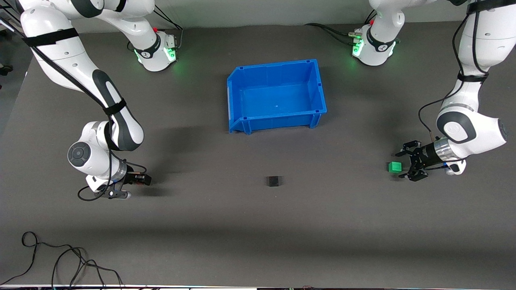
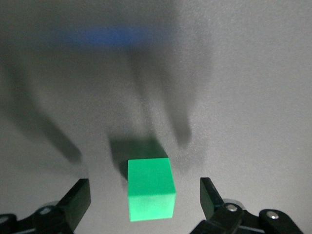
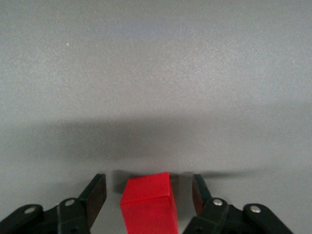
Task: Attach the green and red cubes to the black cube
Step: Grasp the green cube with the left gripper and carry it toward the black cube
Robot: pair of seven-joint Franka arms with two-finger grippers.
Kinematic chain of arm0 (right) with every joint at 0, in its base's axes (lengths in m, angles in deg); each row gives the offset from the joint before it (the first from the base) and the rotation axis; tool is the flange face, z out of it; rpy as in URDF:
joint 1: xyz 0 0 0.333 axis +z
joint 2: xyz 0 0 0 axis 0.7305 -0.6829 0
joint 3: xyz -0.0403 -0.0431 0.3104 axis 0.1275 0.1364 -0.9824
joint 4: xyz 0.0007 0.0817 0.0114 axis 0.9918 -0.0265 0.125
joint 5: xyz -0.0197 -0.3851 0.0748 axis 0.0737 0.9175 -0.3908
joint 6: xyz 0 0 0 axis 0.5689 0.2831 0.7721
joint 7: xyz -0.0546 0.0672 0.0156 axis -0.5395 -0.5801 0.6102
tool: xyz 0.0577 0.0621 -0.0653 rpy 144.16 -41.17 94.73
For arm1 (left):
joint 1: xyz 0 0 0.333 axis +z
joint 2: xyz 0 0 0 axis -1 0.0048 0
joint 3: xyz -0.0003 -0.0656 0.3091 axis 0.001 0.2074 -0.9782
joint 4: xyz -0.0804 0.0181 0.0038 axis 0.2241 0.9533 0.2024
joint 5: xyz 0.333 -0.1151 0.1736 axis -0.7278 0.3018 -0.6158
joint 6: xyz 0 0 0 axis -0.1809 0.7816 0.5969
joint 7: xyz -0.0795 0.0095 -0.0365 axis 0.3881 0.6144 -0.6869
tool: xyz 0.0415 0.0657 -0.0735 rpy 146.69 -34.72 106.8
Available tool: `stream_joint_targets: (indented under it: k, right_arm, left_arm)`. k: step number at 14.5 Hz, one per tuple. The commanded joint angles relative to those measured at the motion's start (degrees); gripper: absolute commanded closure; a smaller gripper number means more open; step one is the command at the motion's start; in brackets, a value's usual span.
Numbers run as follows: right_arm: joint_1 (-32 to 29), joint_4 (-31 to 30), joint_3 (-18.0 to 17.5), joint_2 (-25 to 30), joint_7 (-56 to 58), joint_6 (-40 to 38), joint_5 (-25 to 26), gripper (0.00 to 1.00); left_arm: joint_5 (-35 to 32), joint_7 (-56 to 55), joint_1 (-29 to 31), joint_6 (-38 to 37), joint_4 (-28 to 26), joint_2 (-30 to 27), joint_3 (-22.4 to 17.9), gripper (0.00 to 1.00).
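1. While both arms are crouching low over the bench (image 1: 258, 225), the left gripper (image 1: 408, 163) is sitting at the left arm's end with its fingers (image 2: 78, 197) spread wide around the green cube (image 2: 150, 189), touching neither side.
2. At the right arm's end, the right gripper (image 3: 148, 195) is straddling the red cube (image 3: 147, 204) with its fingers parted and not yet pinching; in the front view that cube is hiding under the wrist.
3. Between them, the black cube (image 1: 273, 181) is lying alone, nearer the front camera than the blue bin (image 1: 242, 86).
4. Risk, as a judgement: the green cube is sitting off-centre between the fingers, so a closing finger may be nudging or twisting it before gripping.
5. All three cubes are looking smooth, sharp-edged and matte; the bench is looking finely grained and dull grey, and the bin is looking like glossy moulded plastic.
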Motion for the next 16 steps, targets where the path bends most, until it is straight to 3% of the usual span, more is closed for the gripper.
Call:
stream_joint_targets:
  k: [1,3,4,5,8,16]
  right_arm:
    - [0.2,1.9,0.0,-1.4,-0.3,0.4,-1.4,0.32]
    - [0.4,2.1,-0.1,-1.6,-0.2,0.4,-3.1,0.33]
    - [1.1,2.1,-0.1,-1.6,-0.2,0.4,-3.2,0.33]
    - [1.3,2.1,-0.1,-1.6,-0.2,0.5,-3.2,0.33]
    - [1.2,1.9,-0.1,-1.6,0.0,0.5,-3.2,0.33]
    - [0.8,1.5,0.1,-1.5,1.0,0.1,-3.1,0.34]
  left_arm:
    - [1.4,1.5,-0.8,1.1,-1.0,-0.7,-0.3,0.22]
    - [1.7,1.4,-0.8,0.9,-0.9,-0.7,-0.2,0.53]
    - [1.7,1.4,-0.8,0.8,-0.8,-0.9,-0.2,0.64]
    - [1.7,1.4,-0.8,0.7,-0.6,-1.0,-0.2,0.68]
    - [1.3,-0.3,-1.2,-0.3,1.4,-1.6,-0.2,0.68]
    - [-0.7,-21.8,-12.9,-0.5,9.7,-1.0,-0.2,0.68]
